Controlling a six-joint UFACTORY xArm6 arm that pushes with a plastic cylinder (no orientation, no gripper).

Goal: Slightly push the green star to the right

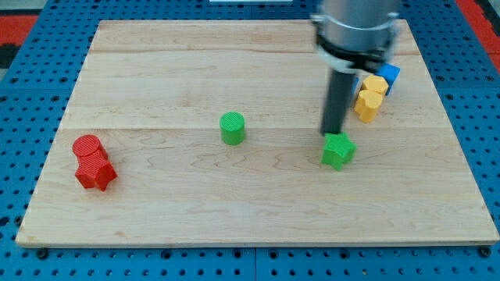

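Note:
The green star (338, 151) lies on the wooden board (258, 203), right of centre. My tip (332, 133) stands just above the star's upper left edge in the view, touching or nearly touching it. The dark rod rises from there to the grey arm body (355, 31) at the view's top.
A green cylinder (232, 128) sits left of the star, near the board's middle. A red cylinder (88, 147) and a red star (96, 172) sit together at the view's left. Two yellow blocks (369, 97) and a blue block (388, 76) cluster at the upper right, close to the rod.

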